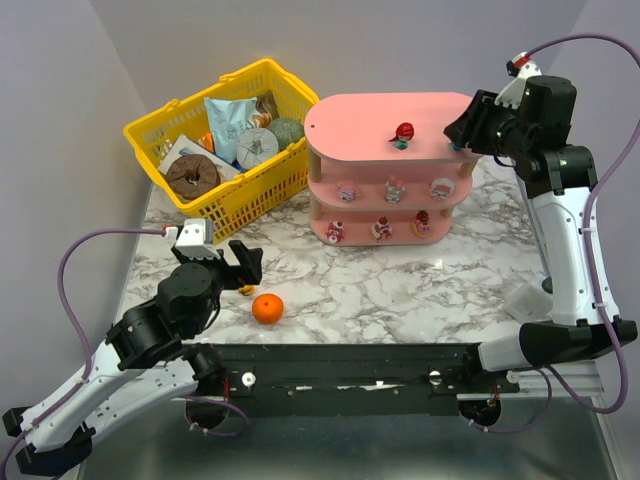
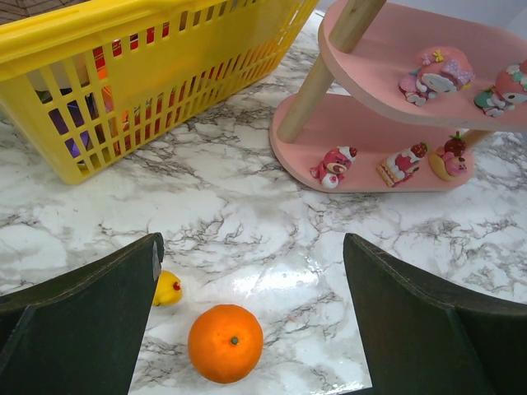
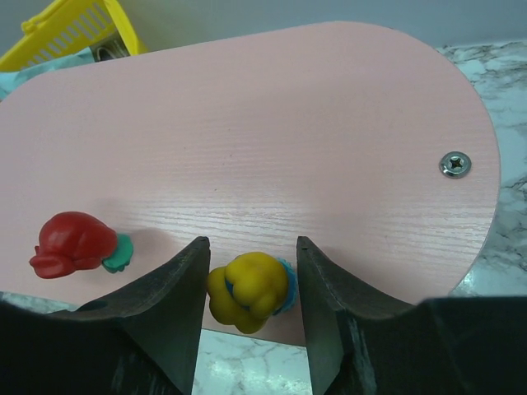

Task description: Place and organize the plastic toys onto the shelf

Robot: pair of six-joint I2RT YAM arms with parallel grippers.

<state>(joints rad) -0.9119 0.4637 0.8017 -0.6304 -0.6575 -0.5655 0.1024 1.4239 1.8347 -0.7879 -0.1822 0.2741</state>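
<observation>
- The yellow toy (image 3: 247, 292) sits on the top board of the shelf (image 3: 288, 123), right at the near rim. It's close enough to the edge that a small nudge outward would probably tip it off.
- The right gripper (image 3: 251, 247) is straddling it, one finger on each side. One finger (image 3: 177, 313) looks like it's touching the toy and the other shows a thin sliver of gap. So the fingers are about half open around it, but I honestly can't tell if there's any pinch on it or if it's already let go.
- The red toy (image 3: 74, 243) stands just beside that finger on the same board. My guess is the plan is a tidy row along the front, like the boards below.
- Most of the top board behind those two is bare pink, with a screw head (image 3: 455, 164) near the rounded end, so there's plenty of space to lift straight up and out.
- In the top view the middle row (image 1: 393, 188) and bottom row (image 1: 381, 229) hold three toys each, evenly spaced, so those boards look done.
- The one leftover is the loose yellow toy (image 2: 167, 288) on the table (image 1: 400, 280). It's just beside the orange, which isn't part of the job.
- The left gripper (image 2: 253, 247) hangs over that spot with its fingers spread as wide as they go, holding nothing. The orange crowds one side of the toy, so any grab would need care.
- The basket (image 2: 123, 33) is close beside the shelf, and the marble in front of them is open for carrying.
</observation>
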